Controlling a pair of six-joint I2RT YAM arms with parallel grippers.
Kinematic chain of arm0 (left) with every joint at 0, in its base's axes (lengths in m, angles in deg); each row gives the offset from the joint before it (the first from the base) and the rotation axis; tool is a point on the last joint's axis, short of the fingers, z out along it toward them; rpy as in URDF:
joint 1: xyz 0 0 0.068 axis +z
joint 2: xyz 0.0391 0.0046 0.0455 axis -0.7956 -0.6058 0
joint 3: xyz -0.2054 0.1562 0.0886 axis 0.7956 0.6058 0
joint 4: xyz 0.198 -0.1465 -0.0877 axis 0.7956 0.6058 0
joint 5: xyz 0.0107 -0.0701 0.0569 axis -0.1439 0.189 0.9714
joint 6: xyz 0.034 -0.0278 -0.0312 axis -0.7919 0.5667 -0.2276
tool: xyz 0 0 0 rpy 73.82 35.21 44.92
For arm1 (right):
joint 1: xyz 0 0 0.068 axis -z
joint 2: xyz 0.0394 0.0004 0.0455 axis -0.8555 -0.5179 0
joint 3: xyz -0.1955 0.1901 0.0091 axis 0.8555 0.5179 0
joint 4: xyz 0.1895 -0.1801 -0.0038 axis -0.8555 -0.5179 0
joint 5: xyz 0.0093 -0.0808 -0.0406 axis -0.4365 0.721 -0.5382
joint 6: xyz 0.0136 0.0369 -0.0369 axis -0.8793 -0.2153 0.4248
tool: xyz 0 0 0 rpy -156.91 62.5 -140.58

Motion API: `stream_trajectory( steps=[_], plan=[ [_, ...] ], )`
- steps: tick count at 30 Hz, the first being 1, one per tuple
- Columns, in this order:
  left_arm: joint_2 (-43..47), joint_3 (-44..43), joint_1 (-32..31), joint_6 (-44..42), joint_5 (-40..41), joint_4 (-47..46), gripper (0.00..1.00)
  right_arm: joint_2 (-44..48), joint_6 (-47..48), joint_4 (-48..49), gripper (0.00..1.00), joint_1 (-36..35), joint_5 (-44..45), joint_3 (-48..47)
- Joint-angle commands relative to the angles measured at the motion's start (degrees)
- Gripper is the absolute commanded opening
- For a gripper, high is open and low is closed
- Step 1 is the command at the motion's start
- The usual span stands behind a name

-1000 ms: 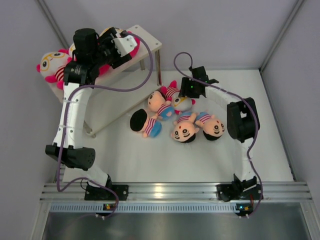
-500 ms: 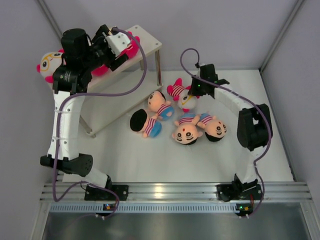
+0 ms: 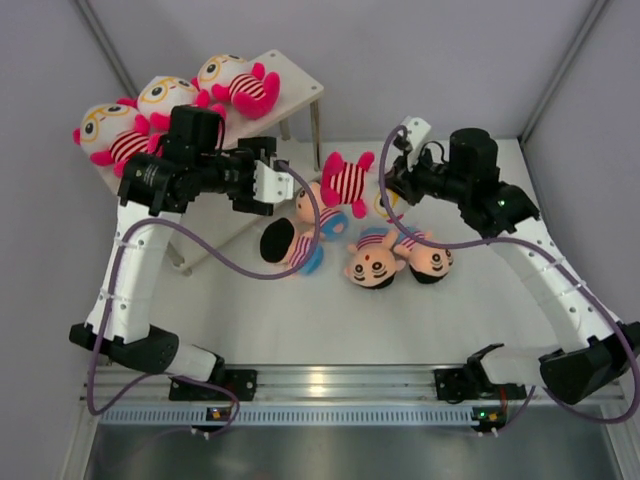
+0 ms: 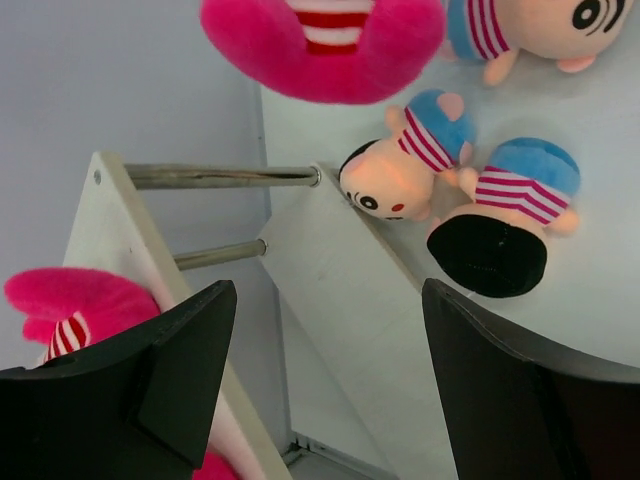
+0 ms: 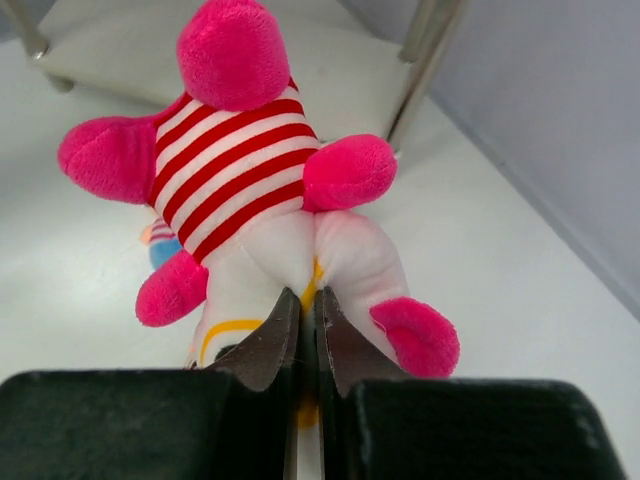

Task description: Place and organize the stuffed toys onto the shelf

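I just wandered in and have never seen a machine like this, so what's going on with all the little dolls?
The robot is putting stuffed toys onto a shelf. Three pink toys already sit on its top board. The right gripper is shut on a fourth pink toy, pinching its white head. The left gripper is open and empty beside the shelf. Four black-haired dolls lie on the table.

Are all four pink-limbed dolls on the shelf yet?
No: three pink-limbed dolls sit on the shelf; the fourth doll hangs pinched in the right gripper.
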Motion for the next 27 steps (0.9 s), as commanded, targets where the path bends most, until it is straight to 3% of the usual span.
stream_trajectory(
  steps=[1, 7, 11, 17, 27],
  plan=[
    [2.4, 1.3, -3.4, -10.7, -3.0, 4.0, 0.81, -2.1, 9.8, -11.8, 0.00, -3.3, -6.0, 1.0],
    [6.0, 8.9, -11.9, -13.2, 0.2, 4.0, 0.82, -1.1, 12.2, -10.6, 0.00, -14.8, -9.5, 1.1],
    [9.8, 15.3, -16.0, -14.3, 2.4, 4.0, 0.84, -1.2, 14.4, -12.2, 0.00, -18.0, -9.9, 0.4],
    [10.9, 18.8, -19.5, -13.6, 6.1, 4.0, 0.77, -0.5, 15.6, -13.7, 0.00, -19.9, -10.8, 1.3],
    [9.9, 21.9, -21.7, -13.2, 6.9, 6.8, 0.76, 2.0, 16.1, -13.4, 0.00, -20.2, -9.6, 2.5]
  ],
)
